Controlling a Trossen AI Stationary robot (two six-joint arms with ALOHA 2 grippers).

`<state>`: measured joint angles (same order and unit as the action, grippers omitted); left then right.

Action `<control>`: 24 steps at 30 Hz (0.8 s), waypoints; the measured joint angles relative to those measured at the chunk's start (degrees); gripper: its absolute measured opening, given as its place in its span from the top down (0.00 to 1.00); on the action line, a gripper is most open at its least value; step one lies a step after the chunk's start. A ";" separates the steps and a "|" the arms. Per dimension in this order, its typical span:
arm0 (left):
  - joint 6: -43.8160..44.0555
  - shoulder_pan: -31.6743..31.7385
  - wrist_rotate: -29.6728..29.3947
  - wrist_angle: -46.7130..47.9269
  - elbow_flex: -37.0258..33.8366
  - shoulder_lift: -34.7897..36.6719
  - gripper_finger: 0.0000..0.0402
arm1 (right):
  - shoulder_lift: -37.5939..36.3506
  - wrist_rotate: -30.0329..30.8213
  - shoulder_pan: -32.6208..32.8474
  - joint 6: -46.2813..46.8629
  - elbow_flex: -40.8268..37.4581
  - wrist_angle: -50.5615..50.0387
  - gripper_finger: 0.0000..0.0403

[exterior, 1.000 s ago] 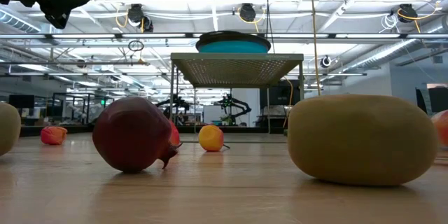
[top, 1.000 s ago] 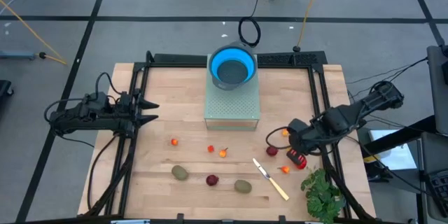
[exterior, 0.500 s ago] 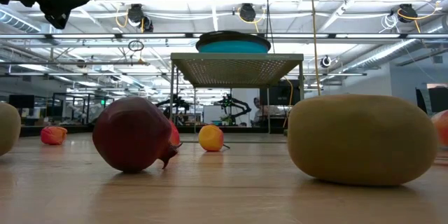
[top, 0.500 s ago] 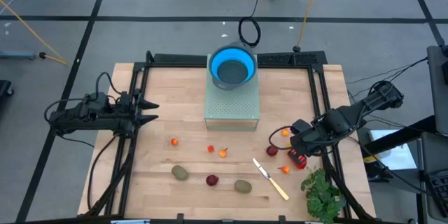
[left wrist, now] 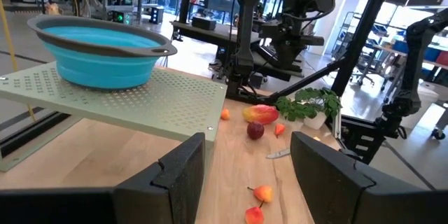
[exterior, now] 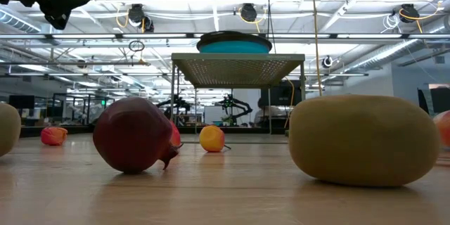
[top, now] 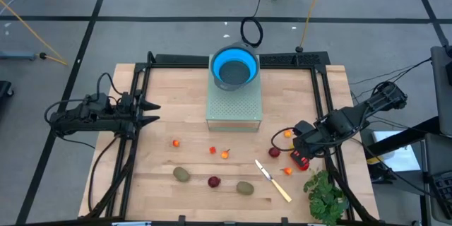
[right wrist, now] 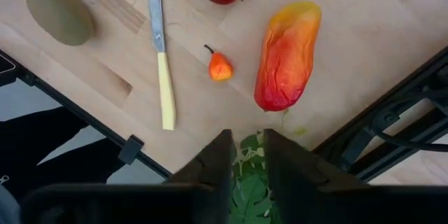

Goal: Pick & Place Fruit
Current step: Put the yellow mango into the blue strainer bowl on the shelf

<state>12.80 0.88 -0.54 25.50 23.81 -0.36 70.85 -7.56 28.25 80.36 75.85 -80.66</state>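
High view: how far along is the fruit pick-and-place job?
Done: nothing; the blue bowl looks empty. In hand: nothing; the right gripper, slightly open, hovers over the red-orange oval fruit. To do: all fruit pieces lie on the wooden table; left gripper waits open.

No text, label, brand, number or sign can be read in any of the views. The monitors and shelving in the room behind the table are too far off to make out any writing, and nothing on the table carries lettering.
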 joint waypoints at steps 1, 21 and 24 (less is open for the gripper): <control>0.00 0.00 0.01 0.00 0.02 0.00 0.47 | 0.00 0.01 0.00 -0.01 0.00 -0.07 0.76; 0.92 -0.02 -0.02 0.00 0.02 0.00 0.47 | 0.00 0.03 0.00 -0.24 -0.04 -4.59 0.33; 0.92 -0.02 -0.02 0.00 0.02 0.00 0.47 | -0.01 -0.11 0.00 -1.13 -0.04 -3.37 0.33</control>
<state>13.72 0.86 -0.56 25.50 23.83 -0.36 70.84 -7.66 28.25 79.22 75.81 -84.03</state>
